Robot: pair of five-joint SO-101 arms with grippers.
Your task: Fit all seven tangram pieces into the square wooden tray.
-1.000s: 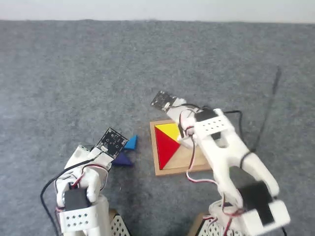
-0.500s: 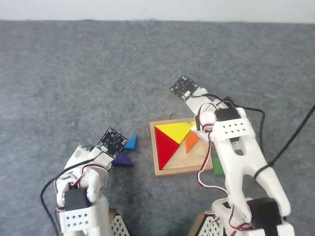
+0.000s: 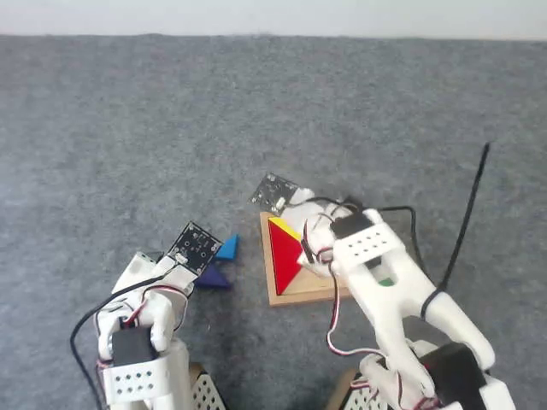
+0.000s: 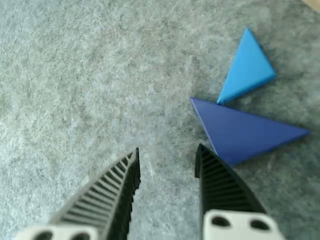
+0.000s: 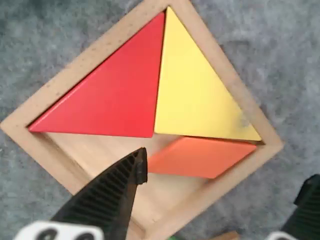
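Table (image 3: 128, 111): was covered edge to edge in grey, felt-like fabric. Lying directly on it were:
- One square wooden tray (image 3: 295, 296), which sat flat, right of centre.
- One light blue triangle (image 3: 227, 248), which lay flat, left of the tray and apart from it.
- One dark blue triangle (image 3: 218, 279), the larger of the two, which lay just beside the light blue one on its near side, their corners almost touching.
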